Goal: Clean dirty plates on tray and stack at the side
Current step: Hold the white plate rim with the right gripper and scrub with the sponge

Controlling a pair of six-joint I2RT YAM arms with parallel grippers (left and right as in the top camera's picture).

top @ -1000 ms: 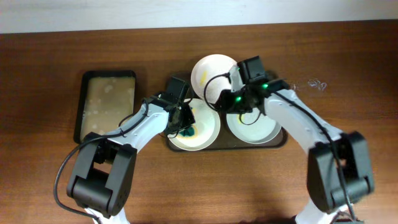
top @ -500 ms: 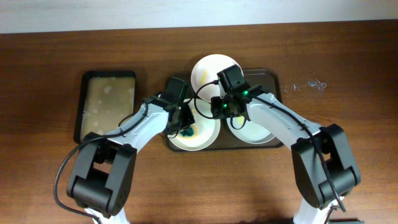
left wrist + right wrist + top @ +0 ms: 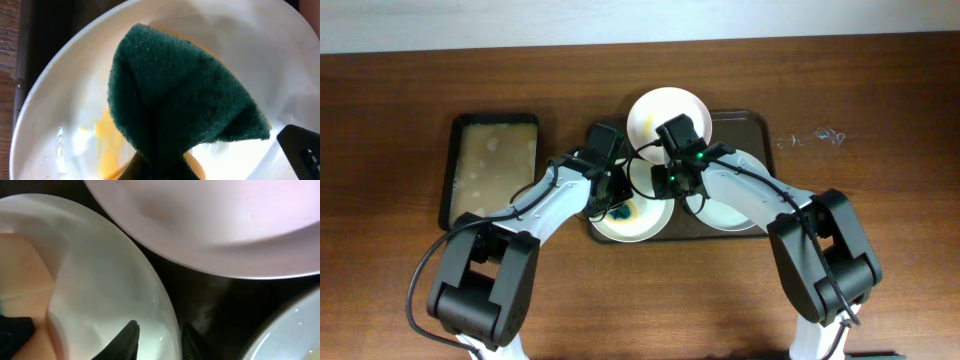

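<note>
Overhead: fixed high above the table, facing straight down, far edge at top, wide enough for both arms and the tray near the middle of the view. Left wrist: very near, looking down past a green sponge into the left plate. Right wrist: just as near, aimed down at the same left plate, rear plate above. Shared by all three: the left plate; by overhead and right wrist, also the rear plate.

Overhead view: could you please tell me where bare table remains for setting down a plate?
Bare wooden table lies right of the large dark rectangular tray and in front of it. The tray is crowded: three round white plates, left claw, right claw. The gap toward the small black tray is narrow.
</note>
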